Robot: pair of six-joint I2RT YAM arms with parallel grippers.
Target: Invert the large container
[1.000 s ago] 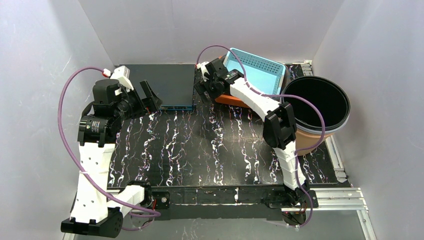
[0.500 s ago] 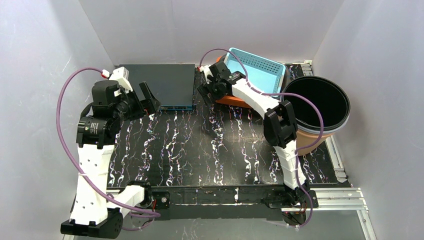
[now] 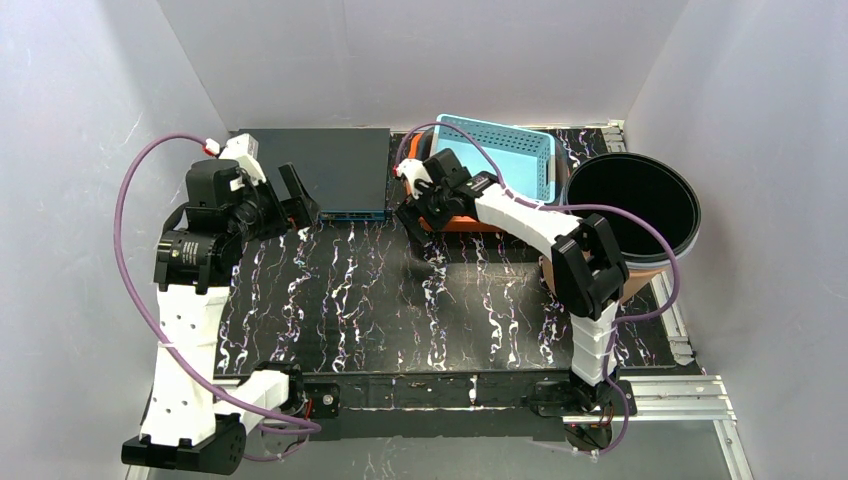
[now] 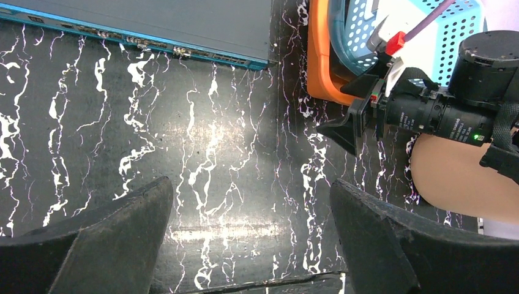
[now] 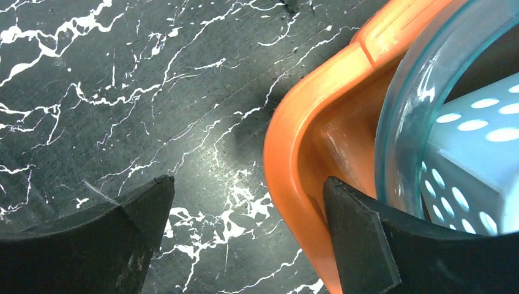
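Note:
The large orange container (image 3: 470,224) stands at the back of the table with a clear bowl (image 5: 404,110) and a blue perforated basket (image 3: 500,155) nested in it. My right gripper (image 3: 415,215) is open at its left rim. In the right wrist view, one finger sits inside the orange wall (image 5: 294,159) and the other outside over the table, the gripper (image 5: 248,182) straddling the rim. My left gripper (image 3: 300,200) hangs open over the table's left side, empty (image 4: 251,185). The left wrist view also shows the orange container (image 4: 318,55).
A tall tan bucket (image 3: 690,215) with a black inside stands right of the stack, close to my right forearm. A flat dark box with a blue front edge (image 3: 330,170) lies at the back left. White walls close in the table on three sides.
My right gripper has drawn toward the near side. The blue basket and orange container have slid toward the near side and a little left. The left arm has not moved.

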